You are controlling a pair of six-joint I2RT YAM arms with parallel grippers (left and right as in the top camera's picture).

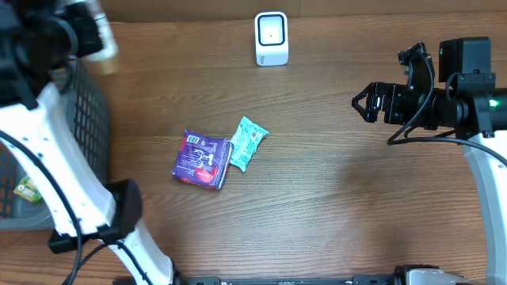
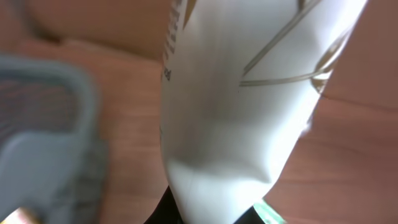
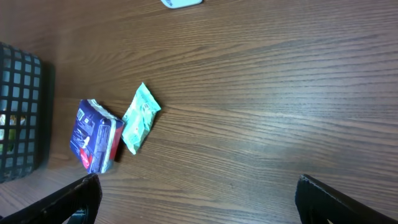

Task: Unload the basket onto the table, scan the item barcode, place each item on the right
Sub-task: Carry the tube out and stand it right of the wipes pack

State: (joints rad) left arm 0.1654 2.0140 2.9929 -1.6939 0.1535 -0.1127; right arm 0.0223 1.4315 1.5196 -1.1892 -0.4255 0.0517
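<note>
1. White packet (image 1: pixel 97 36) is the item in play. It is held up off the surface (image 1: pixel 333 206) at the far left corner, near the far end of the dark mesh basket (image 1: pixel 89 119).
2. The left fingers (image 2: pixel 163 210) are closed tight on the packet's lower end. In the left wrist view it fills the middle of the picture.
3. That view is badly blurred. A strip of dark print runs down one edge of the packet and may be the barcode, but I cannot be sure.
4. The scanner (image 1: pixel 272 38) stands at the middle of the far edge, well apart from the held packet and off to its right.
5. The right fingers (image 3: pixel 74 199) are spread wide and hold nothing. They hang over the right side of the surface, pointing toward the middle.
6. A purple packet (image 1: pixel 202 158) and a green packet (image 1: pixel 249 142) lie touching each other mid-surface, with neither arm near them.
7. As I judge it, the pick is done and the carry to the middle of the surface, to set it down, is the step in hand. The scan itself is not yet made.
8. The next move calls for swinging the left arm across toward the middle of the surface, clear of the basket rim. The packet then needs lowering to the surface and letting go.
</note>
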